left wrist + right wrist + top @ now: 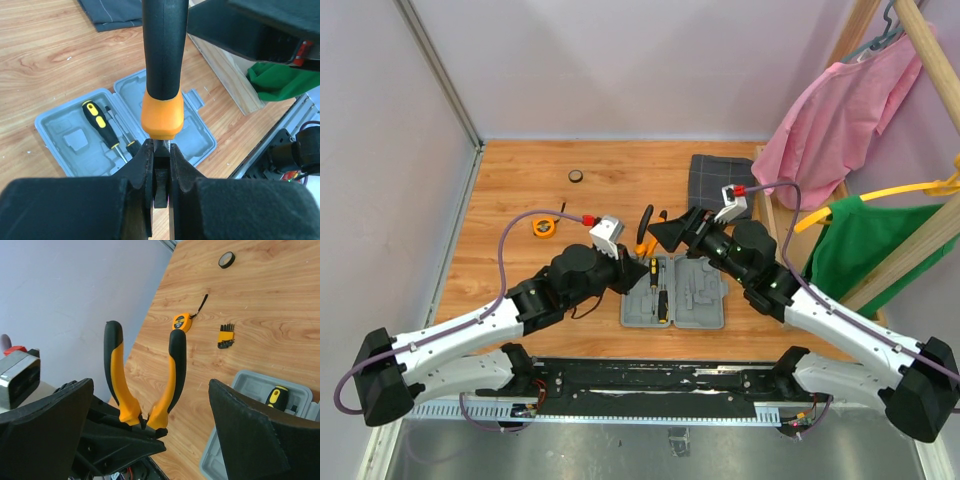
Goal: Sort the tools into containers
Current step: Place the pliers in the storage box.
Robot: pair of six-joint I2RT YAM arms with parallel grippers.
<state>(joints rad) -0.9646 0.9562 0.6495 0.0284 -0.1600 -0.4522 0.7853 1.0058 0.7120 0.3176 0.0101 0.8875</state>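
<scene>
- Wood-grain table (620, 180) runs from the arm bases out to a pale wall. Nearest the bases lies the grey tool case (705, 310), lid open flat. Two yellow-and-black screwdrivers are seated in its left half, and the other moulded pockets look unfilled.
- Just above the case's far edge, the left gripper (161, 165) has its jaws pressed together on the metal nose of the pliers (176, 365). It holds them off the table with the orange-and-black handles pointing up.
- The right gripper (150, 385) stands with its jaws spread wide, one finger on each side of those handles and touching neither.
- The pliers are probably stiff steel, fairly heavy for their size, with a slick, narrow nose. Their rubbery handles should grip well but can swing on the pivot, so a squeeze across both handles at mid-length looks safest.
- Farther out lie the round orange tape measure (542, 227) and a hex-key set (226, 335).
- Farthest off are a tape roll (576, 177) and a folded dark cloth (720, 180).
</scene>
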